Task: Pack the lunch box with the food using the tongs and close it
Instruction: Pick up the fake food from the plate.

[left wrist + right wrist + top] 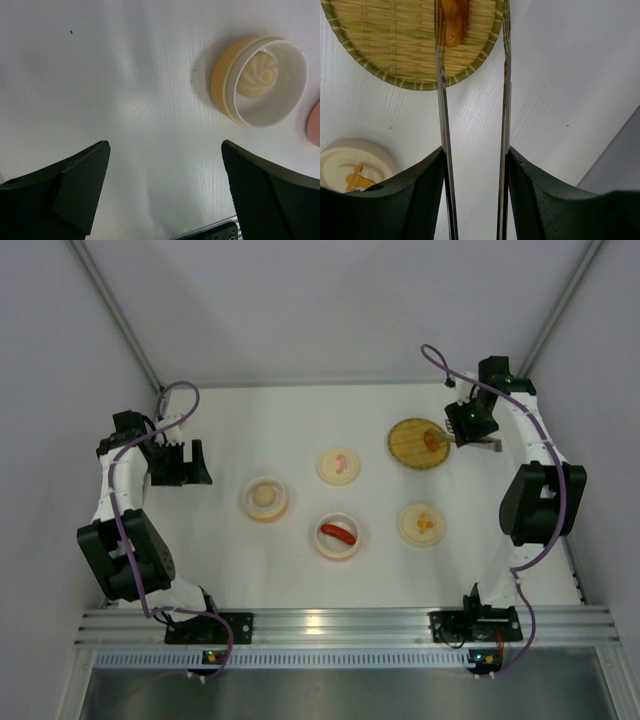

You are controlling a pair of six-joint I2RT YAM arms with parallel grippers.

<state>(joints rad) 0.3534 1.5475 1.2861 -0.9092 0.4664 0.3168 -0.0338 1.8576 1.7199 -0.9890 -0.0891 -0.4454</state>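
White table (300, 550), grey walls. Right fingers (425, 190) clamped on tongs (442, 125); tips over plate (380, 55), straddling sausage piece (454, 20). Left fingers (80, 185) wide apart, idle near bowl (225, 85) holding cream ball (262, 75). Step: picking food. Next: squeeze tongs, lift, carry to bowl.

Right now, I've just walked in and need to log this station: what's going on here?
The right gripper holds the tongs, their tips over the woven plate beside an orange sausage piece. The left gripper hangs open and empty near the bowl holding the cream ball. Another bowl already holds a red sausage; the pink-marked lid and orange-marked lid lie apart.
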